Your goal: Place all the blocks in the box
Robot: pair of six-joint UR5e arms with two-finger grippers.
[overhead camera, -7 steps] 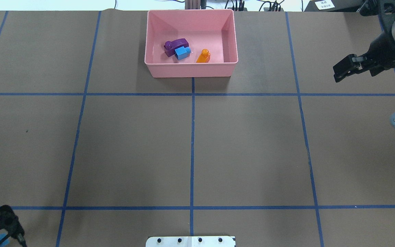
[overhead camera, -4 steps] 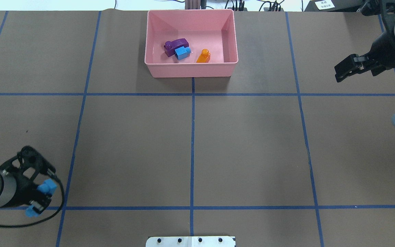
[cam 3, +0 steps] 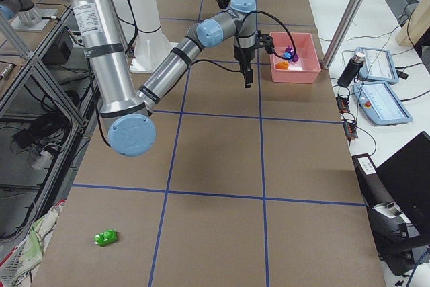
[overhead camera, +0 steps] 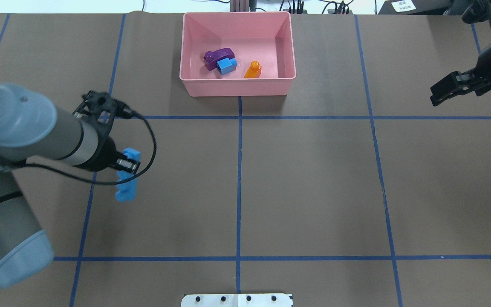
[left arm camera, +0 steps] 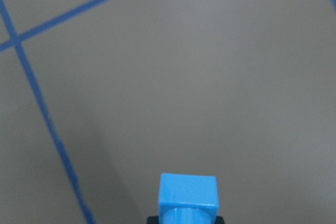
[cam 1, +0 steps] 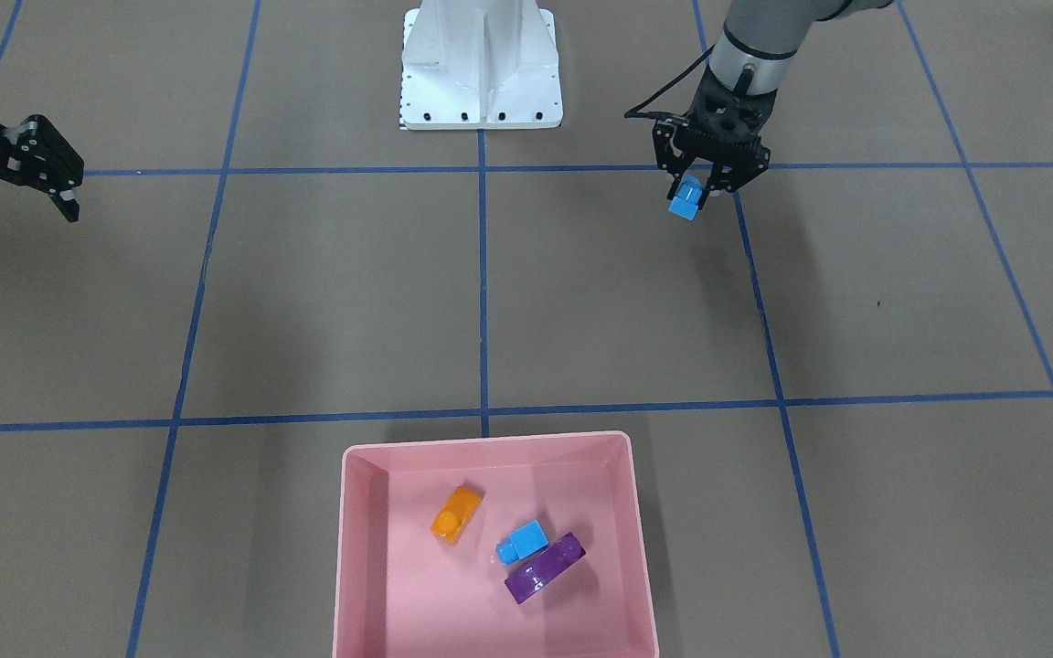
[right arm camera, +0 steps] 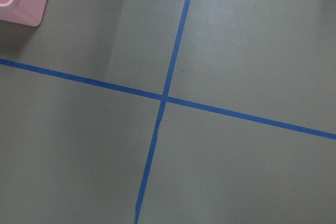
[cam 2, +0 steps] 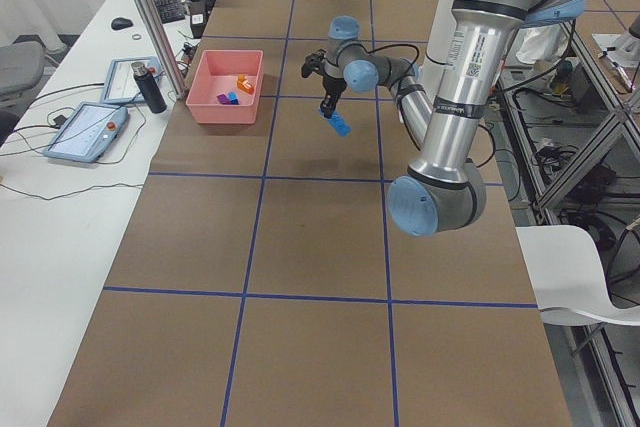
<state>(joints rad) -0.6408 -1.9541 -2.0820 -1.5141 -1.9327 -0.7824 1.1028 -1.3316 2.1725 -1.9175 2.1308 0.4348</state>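
Observation:
My left gripper (overhead camera: 127, 168) is shut on the long blue brick (overhead camera: 126, 175) and holds it above the table's left half; the brick also shows in the front view (cam 1: 687, 197) and the left wrist view (left arm camera: 188, 192). The pink box (overhead camera: 237, 88) stands at the far middle, holding the purple brick (overhead camera: 218, 56), the light-blue brick (overhead camera: 227, 65) and the orange brick (overhead camera: 252, 70). The green brick (cam 3: 105, 237) lies on the table far out at my right end. My right gripper (overhead camera: 438, 94) hovers open and empty at the far right.
The white pedestal base (cam 1: 481, 64) stands at the near middle edge. Blue tape lines grid the brown table. Tablets and a dark bottle (cam 3: 352, 72) sit on the side desk beyond the box.
My left arm has swung in from the near left corner, forward and to the right, with the blue brick in it. My right gripper has drifted a little to the right.

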